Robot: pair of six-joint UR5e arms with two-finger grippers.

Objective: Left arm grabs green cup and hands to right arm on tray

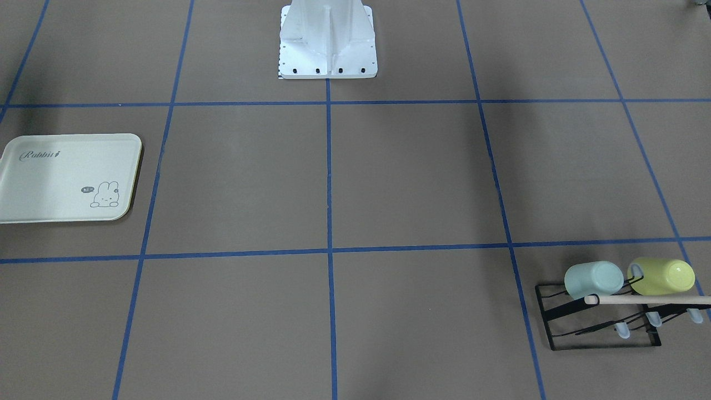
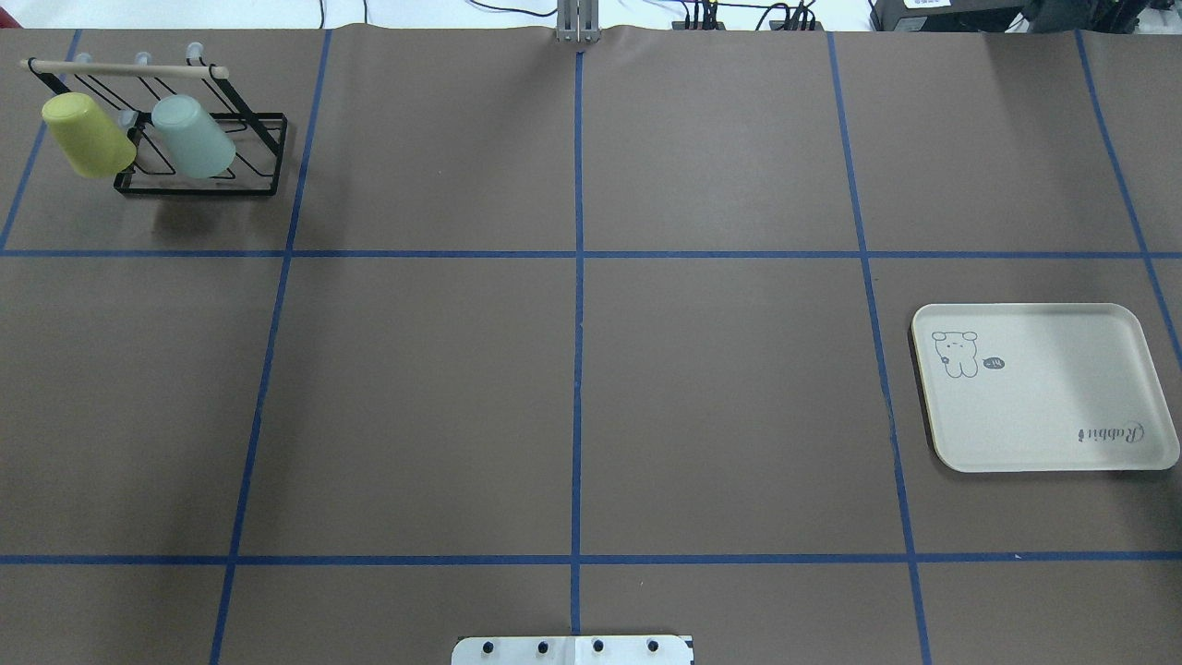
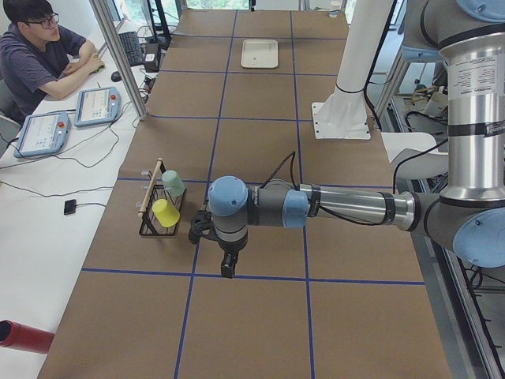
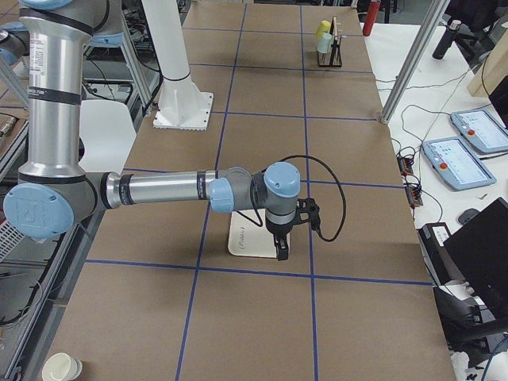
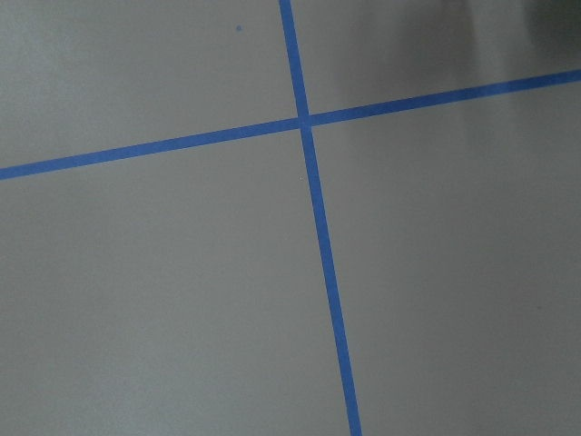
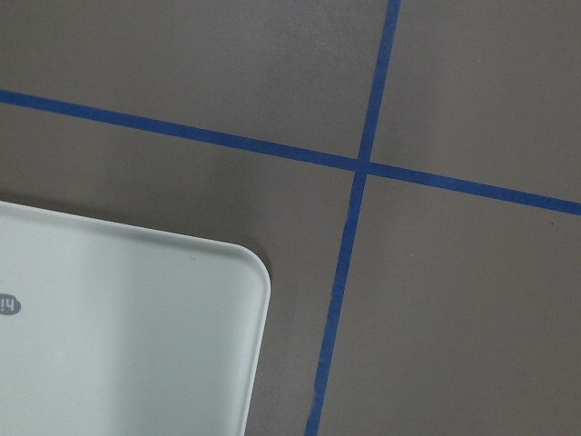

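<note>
Left arm [image 3: 331, 207] reaches out over the table [image 1: 389, 183], left end effector [image 3: 228, 267] pointing down near the rack [image 1: 555, 328]; I cannot tell its jaw state. Green cup [image 1: 593, 279] hangs tilted on that rack, beside a yellow cup [image 1: 664, 276]. Right end effector [image 4: 281, 250] hovers over the tray [image 1: 55, 183]; state likewise unclear.

Bearings: from the robot base plate [image 2: 572, 651], with 12 o'clock straight ahead across the table.
Rack [image 2: 199, 180]: at about 11 o'clock, in the far left corner.
Task cup [image 2: 192, 137]: tilted on the rack, on its 6 o'clock side.
Second cup [image 2: 88, 135]: on the same rack, just beside the task cup at its 9 o'clock.
Tray [image 2: 1043, 406]: flat on the table at about 2 o'clock, well apart from the rack.
Left gripper [image 3: 229, 264]: above the table, near the rack's 6 o'clock side.
Right gripper [image 4: 282, 250]: above the tray's edge.
</note>
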